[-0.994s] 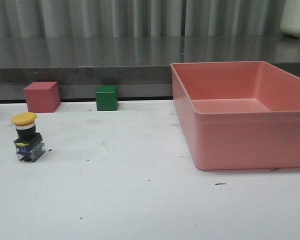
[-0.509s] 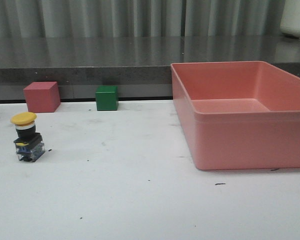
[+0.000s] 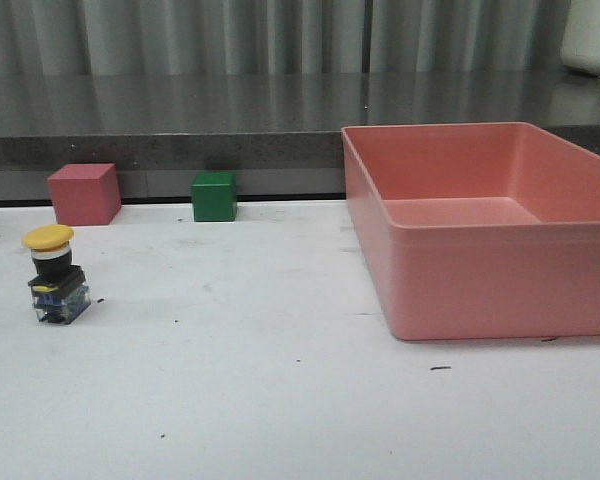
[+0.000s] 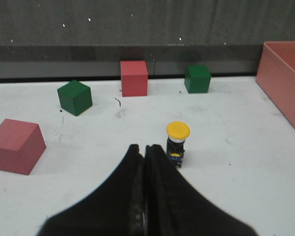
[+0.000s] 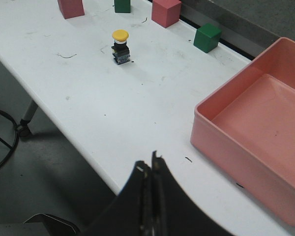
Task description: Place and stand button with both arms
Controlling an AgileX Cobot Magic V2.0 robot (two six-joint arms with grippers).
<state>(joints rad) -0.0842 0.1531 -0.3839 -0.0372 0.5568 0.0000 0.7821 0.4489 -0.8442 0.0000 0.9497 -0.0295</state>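
Button [image 3: 54, 276] stands upright on the white table [image 3: 280, 380], toward its left side in the front view, well apart from the large pink bin [image 3: 490, 225] on the right. Its long axis runs vertically: the yellow mushroom cap points straight up, the black collar sits below it, and the black-and-clear blocky base rests on the tabletop.

Left gripper [image 4: 143, 150] has its two black fingers pressed together with no gap, holding nothing; the tips hover well above the button without touching it. Right gripper [image 5: 151, 164] is likewise closed and empty, over the near edge of the table, far from the button.

Neither arm appears in the front view. A red cube [image 3: 83, 194] and a green cube [image 3: 214, 196] sit along the back edge behind the button. In the left wrist view, the fingers cover part of the button's base. The bin's right end is cut off by the frame edge.
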